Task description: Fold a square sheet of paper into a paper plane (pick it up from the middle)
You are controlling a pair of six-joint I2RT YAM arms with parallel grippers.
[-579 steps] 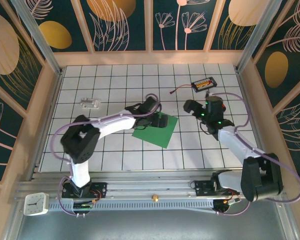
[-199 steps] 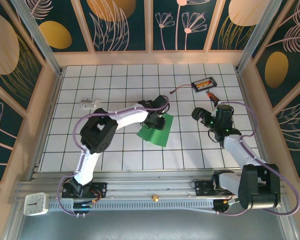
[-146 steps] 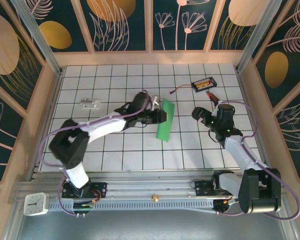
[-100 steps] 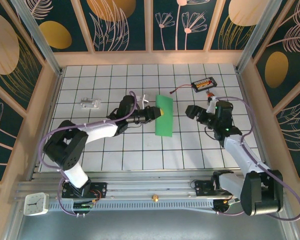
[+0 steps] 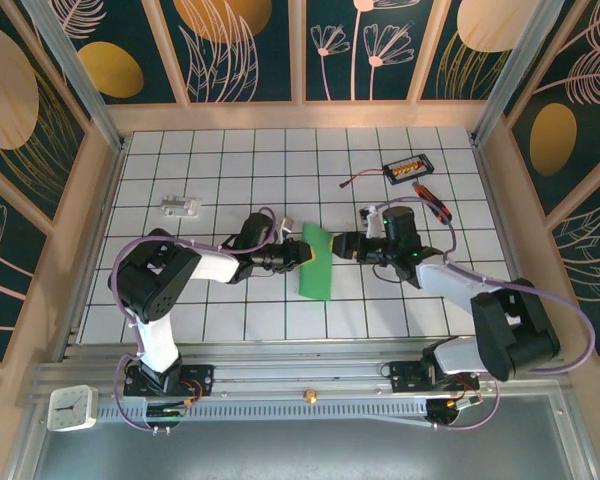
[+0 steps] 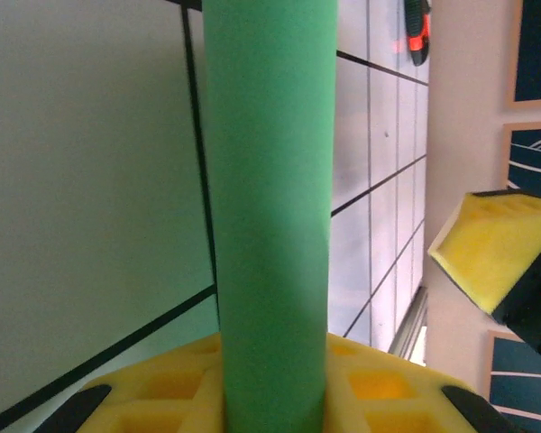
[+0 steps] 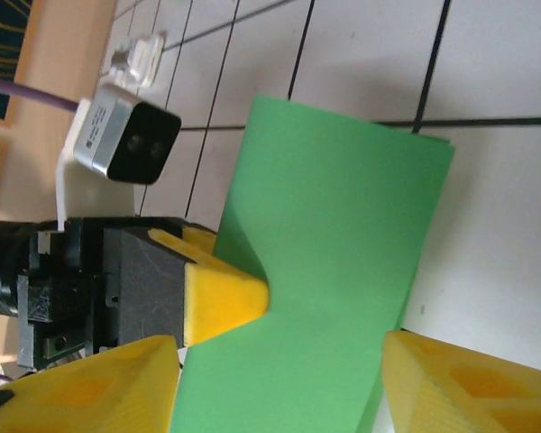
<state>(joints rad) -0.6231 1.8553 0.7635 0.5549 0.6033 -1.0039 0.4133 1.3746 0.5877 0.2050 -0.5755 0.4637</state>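
1. The left hand (image 5: pixel 302 255) pinches the square sheet of paper (image 5: pixel 316 265) from its left side, with its yellow pads (image 6: pixel 370 388) pressed against the green paper.
2. The sheet stands steeply tilted over the middle of the white tiled surface (image 5: pixel 230 170), between the two hands.
3. The right hand (image 5: pixel 345 247) faces the sheet from the right. Its fingers (image 7: pixel 99 388) are spread wide on either side of the paper.

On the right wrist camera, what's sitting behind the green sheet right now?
The left gripper: its black body and wrist camera jut out beside the green sheet, one yellow finger pressing it. The opposing finger is covered by paper.
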